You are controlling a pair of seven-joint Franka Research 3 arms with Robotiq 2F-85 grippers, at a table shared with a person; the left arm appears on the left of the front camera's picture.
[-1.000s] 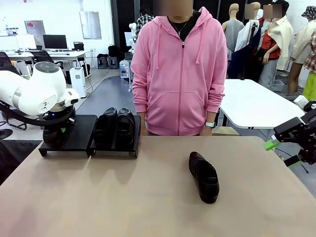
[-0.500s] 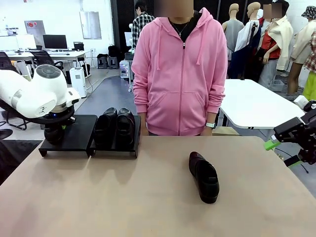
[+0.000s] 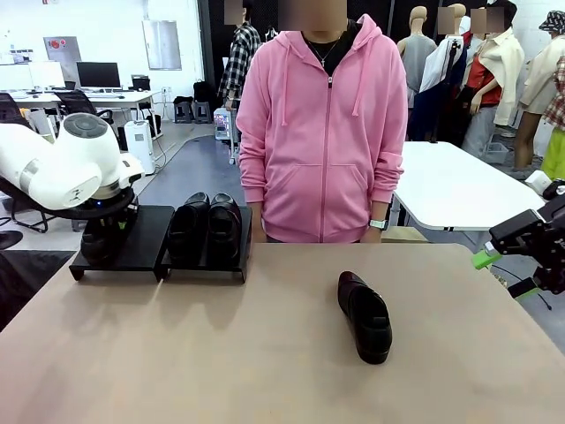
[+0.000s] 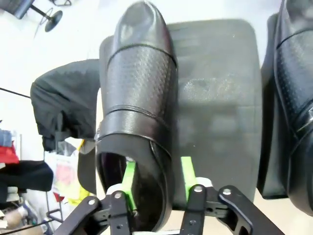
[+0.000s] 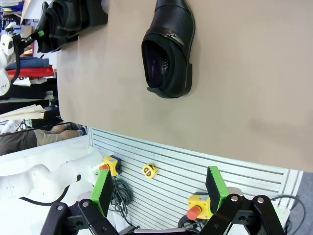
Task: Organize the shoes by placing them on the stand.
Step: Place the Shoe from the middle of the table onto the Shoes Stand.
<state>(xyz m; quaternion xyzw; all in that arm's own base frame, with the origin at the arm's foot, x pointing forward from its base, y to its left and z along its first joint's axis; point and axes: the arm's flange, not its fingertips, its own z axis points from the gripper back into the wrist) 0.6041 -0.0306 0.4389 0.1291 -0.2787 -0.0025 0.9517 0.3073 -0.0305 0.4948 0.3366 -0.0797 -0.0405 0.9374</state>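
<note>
Left gripper: your left gripper (image 4: pixel 157 162) is low over the stand's left tray, its green pads parted partway and astride the heel-side wall of a shoe. One pad (image 4: pixel 128 176) is down inside the opening. The other stands just outside, with a sliver of tray showing between it and the leather.
Shoe on the left tray (image 4: pixel 139 83): glossy black leather with a smooth rounded toe cap, a pebble-grained band over the instep and a smooth strap behind it. It rests on its sole along one long side of the tray, toe pointing away from the gripper.
Stand (image 3: pixel 150 231): matte black, two flat rectangular trays with rounded corners, side by side on short legs at the tabletop's far left.
Pair on the right tray (image 3: pixel 192 228): two like black shoes, side by side and touching, toes away from your side.
Lone shoe (image 3: pixel 366 315): on the tabletop right of centre, well apart from the stand, on its sole with the toe away from you. It has a grained vamp and a small metal bit on the strap.
Right gripper: your right gripper (image 5: pixel 159 188) hangs off the tabletop's right edge, pads spread wide with nothing between them.
Tabletop (image 3: pixel 221 362): tan, smooth and matte.
Person (image 3: pixel 322 132): stands at the far edge in a pink zip hoodie with drawstrings, a wristwatch at one cuff.
Writing: the red patch on the far wall board is too small for you to read.
</note>
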